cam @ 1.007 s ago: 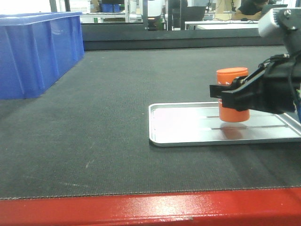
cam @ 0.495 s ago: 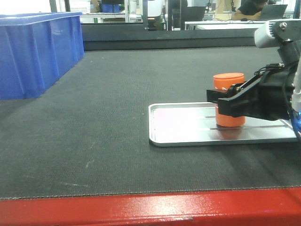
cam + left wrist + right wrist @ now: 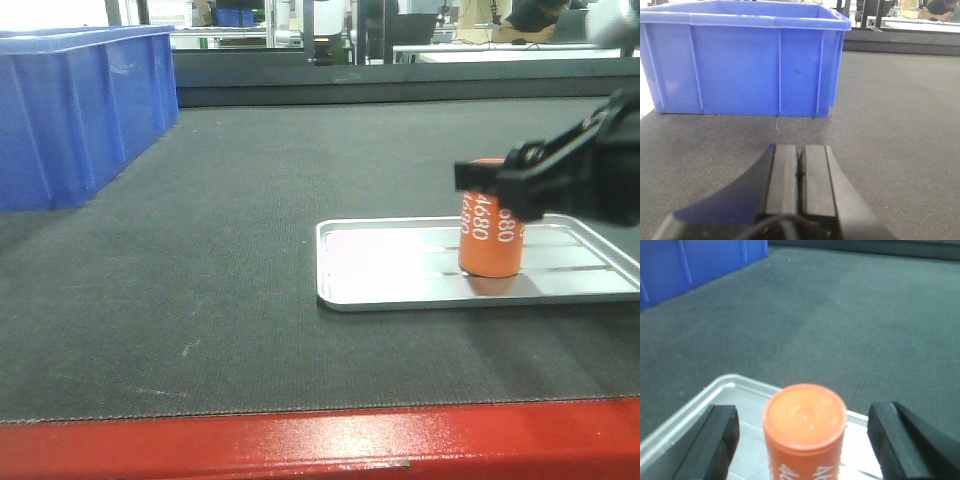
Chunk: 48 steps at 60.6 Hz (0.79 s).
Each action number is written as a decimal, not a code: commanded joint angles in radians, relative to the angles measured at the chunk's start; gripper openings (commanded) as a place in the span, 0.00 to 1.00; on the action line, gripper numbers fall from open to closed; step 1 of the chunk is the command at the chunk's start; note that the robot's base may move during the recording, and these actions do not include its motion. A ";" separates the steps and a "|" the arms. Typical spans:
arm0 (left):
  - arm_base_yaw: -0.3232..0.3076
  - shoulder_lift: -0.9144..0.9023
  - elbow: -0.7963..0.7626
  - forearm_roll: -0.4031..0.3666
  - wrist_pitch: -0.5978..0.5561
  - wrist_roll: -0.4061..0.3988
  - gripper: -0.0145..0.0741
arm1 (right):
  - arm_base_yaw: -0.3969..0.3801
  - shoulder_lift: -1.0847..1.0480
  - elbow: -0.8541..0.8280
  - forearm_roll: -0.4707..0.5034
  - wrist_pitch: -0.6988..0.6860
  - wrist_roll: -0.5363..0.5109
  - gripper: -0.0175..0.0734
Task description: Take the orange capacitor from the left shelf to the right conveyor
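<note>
The orange capacitor (image 3: 490, 240) stands upright on the shallow silver tray (image 3: 380, 262) on the right conveyor (image 3: 300, 170); white "4680" shows on its side. My right gripper (image 3: 500, 182) is open around its top. In the right wrist view the capacitor (image 3: 805, 425) sits between the two black fingers (image 3: 720, 440), with a gap on each side. My left gripper (image 3: 800, 154) is shut with nothing in it, low over the belt in front of a blue bin (image 3: 740, 65). The left shelf is out of view.
The blue bin (image 3: 70, 110) stands at the belt's far left. A red metal edge (image 3: 300, 445) runs along the front of the conveyor. Frames and desks stand behind the belt's far end.
The right gripper lowered the capacitor onto the tray, then opened and let go of it. It has risen slightly and moved right. The capacitor now stands free.
</note>
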 commanded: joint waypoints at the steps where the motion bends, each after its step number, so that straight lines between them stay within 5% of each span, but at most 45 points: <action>1: -0.004 -0.011 -0.005 -0.002 -0.087 -0.002 0.02 | -0.002 -0.142 -0.016 0.001 0.042 0.028 0.88; 11: -0.004 -0.011 -0.005 -0.002 -0.087 -0.002 0.02 | -0.002 -0.382 -0.046 0.001 0.340 0.028 0.80; 29: -0.004 -0.011 -0.005 -0.002 -0.087 -0.002 0.02 | -0.002 -0.789 -0.155 0.001 0.880 0.057 0.24; 48: -0.004 -0.011 -0.005 -0.002 -0.087 -0.002 0.02 | -0.002 -0.988 -0.162 0.002 1.021 0.059 0.25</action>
